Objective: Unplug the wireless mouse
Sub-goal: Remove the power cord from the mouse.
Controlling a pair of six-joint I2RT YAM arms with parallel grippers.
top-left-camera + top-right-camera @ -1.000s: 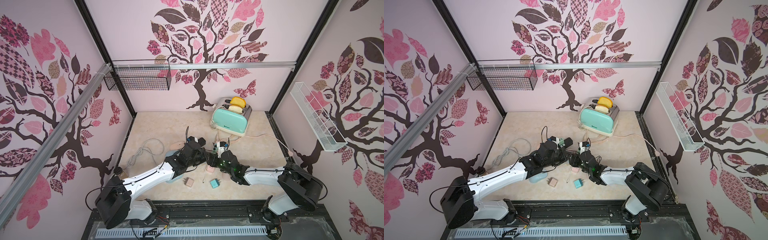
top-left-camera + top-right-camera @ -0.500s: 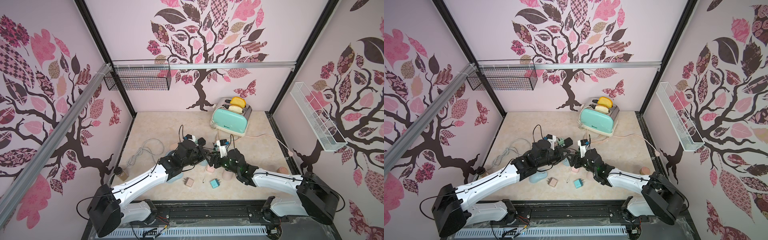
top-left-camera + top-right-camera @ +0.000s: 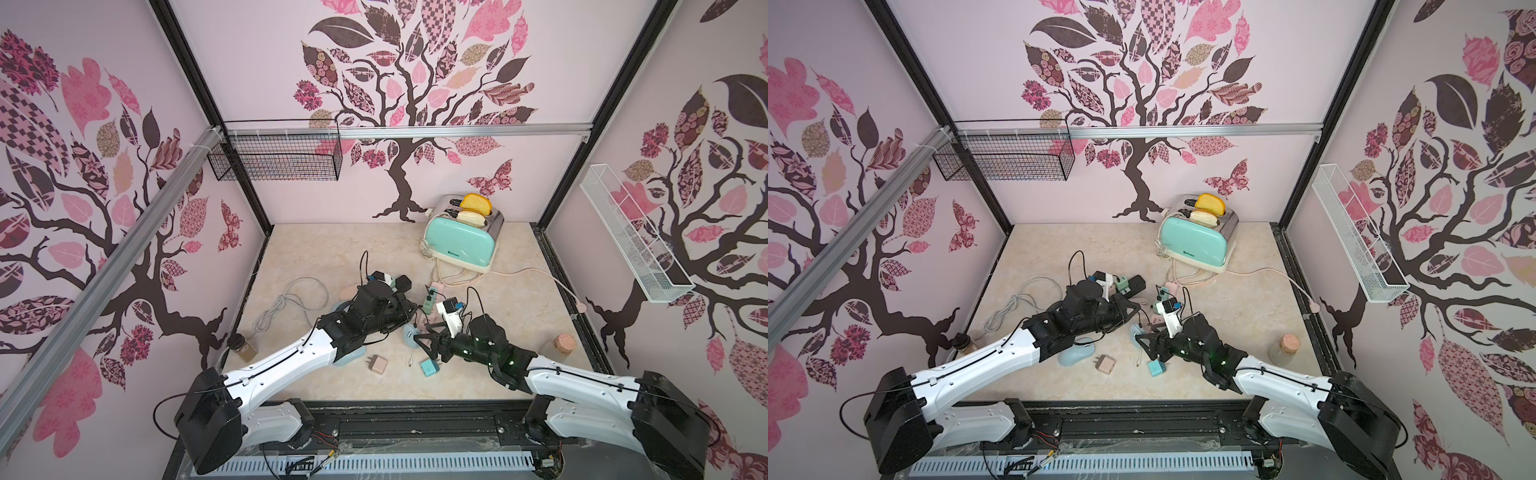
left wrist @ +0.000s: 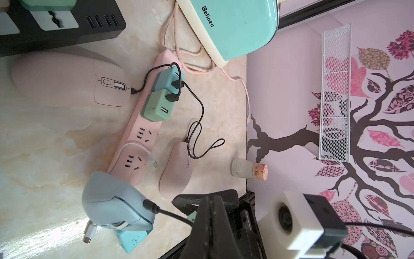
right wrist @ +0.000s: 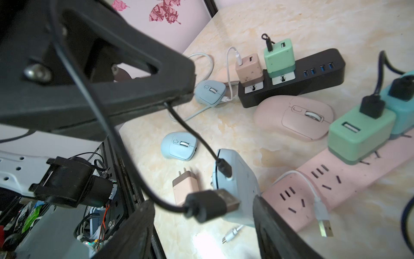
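Observation:
A light blue wireless mouse (image 4: 116, 201) (image 5: 235, 186) sits tipped up beside the pink power strip (image 4: 139, 134), with a black cable's small plug (image 5: 224, 168) in its front. My left gripper (image 4: 210, 201) (image 3: 409, 316) is shut on that black cable a short way from the plug. The cable's loose USB end (image 5: 212, 205) hangs between the fingers of my right gripper (image 5: 206, 235) (image 3: 424, 345), which is open, its one finger next to the mouse. In both top views the two grippers meet over the mouse (image 3: 1136, 332).
Green and teal chargers (image 4: 156, 105) sit in the pink strip. Nearby are a black power strip (image 5: 291, 76), two pink mice (image 4: 67, 78), another blue mouse (image 5: 179, 145), loose chargers (image 3: 378, 365), a toaster (image 3: 461, 241), a corked jar (image 3: 565, 343) and a grey cable coil (image 3: 286, 303).
My right gripper's jaws have opened wider and that arm has drawn back a little toward the front. The left gripper stays shut on the black cable and has risen slightly.

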